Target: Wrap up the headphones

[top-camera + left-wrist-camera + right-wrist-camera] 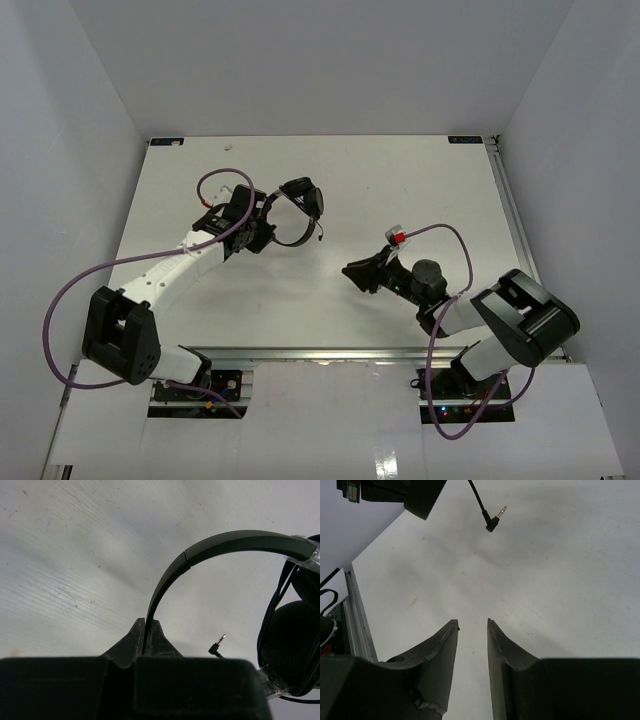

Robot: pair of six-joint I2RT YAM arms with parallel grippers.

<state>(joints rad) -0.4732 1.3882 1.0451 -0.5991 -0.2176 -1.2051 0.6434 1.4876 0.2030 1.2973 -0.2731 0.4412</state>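
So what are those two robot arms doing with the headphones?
The left gripper is shut on the thin headband of the black headphones, holding them over the white table. The cable's little metal plug dangles loose at the end of its cable. The right gripper is open and empty, with its fingers pointing toward that plug but not touching it. The cable end is not tucked away yet, so the wrapping is not finished.
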